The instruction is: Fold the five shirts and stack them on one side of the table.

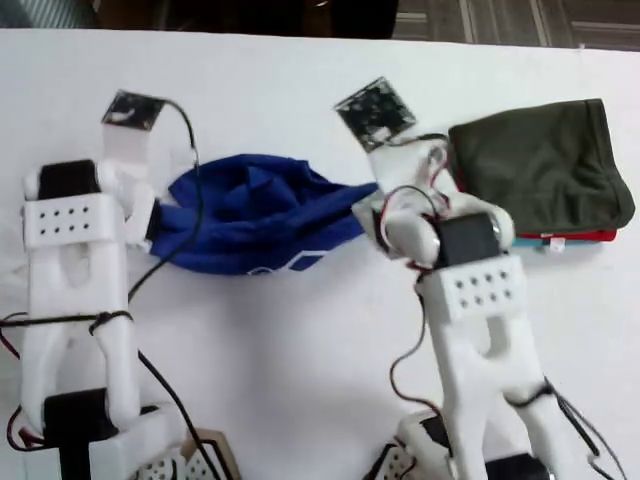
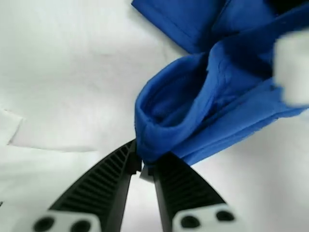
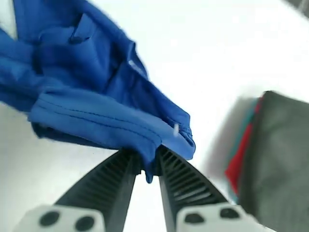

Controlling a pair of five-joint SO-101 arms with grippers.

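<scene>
Your blue shirt (image 1: pixel 255 215) is bunched across the middle of the white table (image 1: pixel 300 370), strung between your two arms rather than spread flat. Your left gripper (image 2: pixel 142 166) is pinched tight on a rolled hem at one end. Your right gripper (image 3: pixel 147 166) is clamped on a stitched edge at the other end. Holding it by two opposite points looks meant to let you draw the cloth taut and lay it out square for folding. For now the fabric sags in loose folds between the grippers, so I judge it needs more stretch before any crease will sit cleanly. Just beside your right arm, a dark olive shirt (image 1: pixel 540 165) tops a folded stack, with a red shirt (image 1: pixel 590 236) and a teal edge (image 1: pixel 530 243) showing underneath. That appears to be the stacking side, and the blue one likely belongs there.
</scene>
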